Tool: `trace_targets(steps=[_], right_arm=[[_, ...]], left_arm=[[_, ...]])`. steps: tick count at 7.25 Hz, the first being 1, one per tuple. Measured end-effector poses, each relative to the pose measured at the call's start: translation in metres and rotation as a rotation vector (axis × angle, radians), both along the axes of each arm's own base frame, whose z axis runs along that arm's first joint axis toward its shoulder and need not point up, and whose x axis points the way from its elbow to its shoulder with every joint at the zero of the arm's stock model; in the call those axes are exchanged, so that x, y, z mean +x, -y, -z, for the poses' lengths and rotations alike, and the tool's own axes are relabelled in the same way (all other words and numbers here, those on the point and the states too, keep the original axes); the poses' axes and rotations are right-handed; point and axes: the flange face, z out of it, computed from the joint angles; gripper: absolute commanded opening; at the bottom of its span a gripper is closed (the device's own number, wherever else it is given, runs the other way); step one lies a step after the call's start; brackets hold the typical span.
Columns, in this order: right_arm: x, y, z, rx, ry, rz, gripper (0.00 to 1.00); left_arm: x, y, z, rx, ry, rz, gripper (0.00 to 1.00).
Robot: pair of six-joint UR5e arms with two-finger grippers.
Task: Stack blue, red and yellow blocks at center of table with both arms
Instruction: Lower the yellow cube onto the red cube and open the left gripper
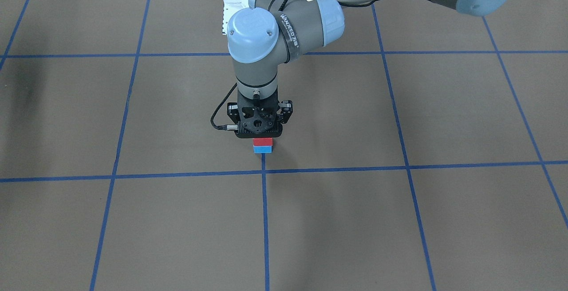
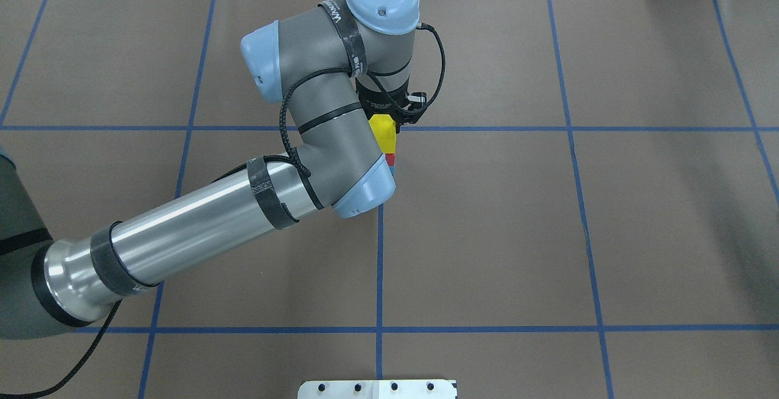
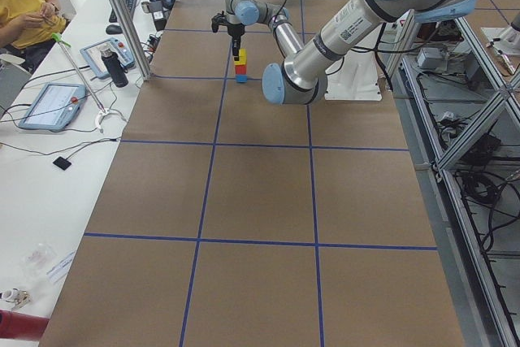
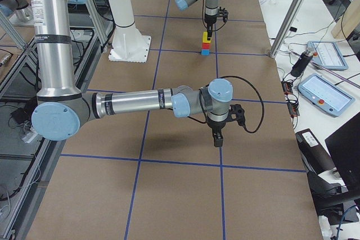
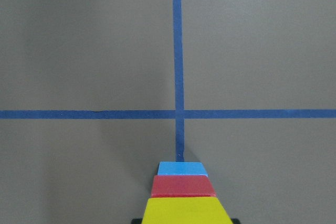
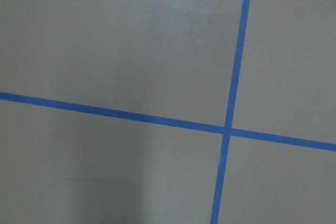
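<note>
With the left gripper (image 2: 388, 120) closed on the yellow block (image 5: 184, 211), seated on red (image 5: 182, 186) over blue (image 5: 182, 168) at tabletop (image 1: 399, 220) centre, we check alignment, open slowly and lift straight up.

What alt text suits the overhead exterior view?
The left arm reaches in from the left, its tool over a three-block stack: yellow block on top, slivers of red block and blue block below. Blue tape grids the brown table.
</note>
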Motion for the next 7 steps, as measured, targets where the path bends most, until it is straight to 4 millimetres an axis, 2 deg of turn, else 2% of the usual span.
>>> trace_targets(steps=[1,2,3,4,7], right_arm=[[0.0000,0.0000,0.0003,0.000,0.001,0.000,1.00],[0.0000,0.0000,0.0004,0.000,0.001,0.000,1.00],[0.0000,0.0000,0.0002,0.000,0.000,0.000,1.00],[-0.0001,0.0000,0.0000,0.000,0.000,0.000,1.00],[0.0000,0.0000,-0.0005,0.001,0.000,0.002,1.00]], left_arm=[[0.0006,-0.0005,-0.0003,0.000,0.000,-0.001,0.00],[0.0015,-0.0014,-0.0008,0.000,0.001,-0.002,0.06],[0.0028,-0.0028,-0.0009,0.000,0.001,-0.005,0.22],[0.0043,-0.0044,-0.0009,0.001,0.000,-0.008,0.32],[0.0055,-0.0055,-0.0011,0.005,-0.001,-0.012,0.33]])
